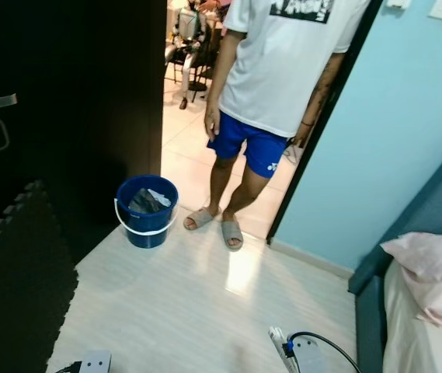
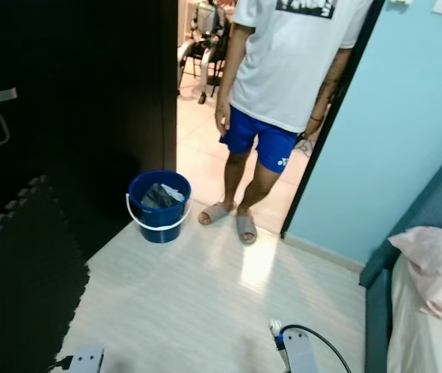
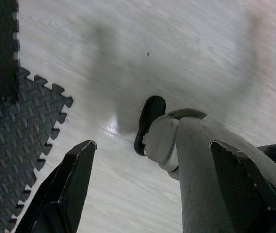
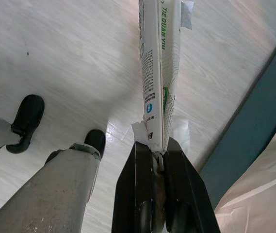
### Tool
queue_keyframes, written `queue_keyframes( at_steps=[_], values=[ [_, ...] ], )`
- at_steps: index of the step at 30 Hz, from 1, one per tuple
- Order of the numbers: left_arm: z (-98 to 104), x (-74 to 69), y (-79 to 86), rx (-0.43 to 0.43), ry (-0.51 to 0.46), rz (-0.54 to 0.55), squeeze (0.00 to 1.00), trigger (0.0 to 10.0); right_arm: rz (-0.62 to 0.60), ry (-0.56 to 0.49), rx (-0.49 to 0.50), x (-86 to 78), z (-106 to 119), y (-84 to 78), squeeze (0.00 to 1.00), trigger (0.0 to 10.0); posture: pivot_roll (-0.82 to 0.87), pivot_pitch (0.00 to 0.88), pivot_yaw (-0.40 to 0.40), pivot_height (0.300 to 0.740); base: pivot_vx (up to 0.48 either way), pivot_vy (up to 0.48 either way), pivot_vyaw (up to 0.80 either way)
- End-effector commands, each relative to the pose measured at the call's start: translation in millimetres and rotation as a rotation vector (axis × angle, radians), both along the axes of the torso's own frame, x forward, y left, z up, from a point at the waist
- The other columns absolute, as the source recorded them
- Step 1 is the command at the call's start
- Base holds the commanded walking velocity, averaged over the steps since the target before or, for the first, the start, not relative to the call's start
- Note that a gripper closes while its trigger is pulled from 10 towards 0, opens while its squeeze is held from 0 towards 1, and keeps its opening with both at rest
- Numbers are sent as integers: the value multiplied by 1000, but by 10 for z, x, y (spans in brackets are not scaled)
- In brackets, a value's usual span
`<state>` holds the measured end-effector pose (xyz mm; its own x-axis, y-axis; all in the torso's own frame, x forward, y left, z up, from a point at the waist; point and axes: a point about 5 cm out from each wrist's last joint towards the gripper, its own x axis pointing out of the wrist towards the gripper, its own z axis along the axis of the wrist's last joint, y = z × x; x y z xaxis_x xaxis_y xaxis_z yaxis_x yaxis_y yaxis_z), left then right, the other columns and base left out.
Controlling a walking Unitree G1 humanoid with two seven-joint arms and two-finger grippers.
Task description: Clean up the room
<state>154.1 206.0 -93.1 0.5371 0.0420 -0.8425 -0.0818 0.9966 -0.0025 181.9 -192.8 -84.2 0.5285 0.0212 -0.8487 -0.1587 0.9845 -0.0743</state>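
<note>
My right gripper (image 4: 158, 148) is shut on a flattened white packet (image 4: 158, 73) with green print, held low over the pale wood floor beside the bed; the packet's end (image 1: 276, 339) also pokes up at the bottom of the left eye view. A blue bucket (image 1: 147, 211) with a white handle stands on the floor by the doorway, with dark and white scraps inside. It is well ahead of me and to the left. My left gripper (image 3: 152, 143) hangs open over the floor with nothing between its fingers.
A person (image 1: 279, 70) in a white shirt, blue shorts and slippers stands in the doorway just right of the bucket. A dark door (image 1: 65, 101) and black foam mats (image 1: 19, 287) are on the left. A blue bed (image 1: 368, 287) with a pink pillow (image 1: 434, 272) is on the right.
</note>
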Motion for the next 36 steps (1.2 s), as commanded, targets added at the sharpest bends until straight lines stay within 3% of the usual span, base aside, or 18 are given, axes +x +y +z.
queue_keyframes(
  at_steps=[1, 14, 36],
  values=[
    [-2, 1, 10, 3, 15, -8, 0, 10000, 14, 10, -22, -13, -3, -30, 0, 10000, 130, 0, -141, 740, 322, 0, 0],
    [-26, -29, -59, -9, 33, -20, 0, 10000, 9, 13, -34, -22, -1, -76, 0, 10000, 115, 0, -136, 740, 372, 0, 0],
    [-7, 11, -24, 2, 34, -42, 0, 10000, -10, -19, 7, 10, 17, -52, 0, 10000, 98, 0, -111, 740, 439, 0, 0]
  ],
)
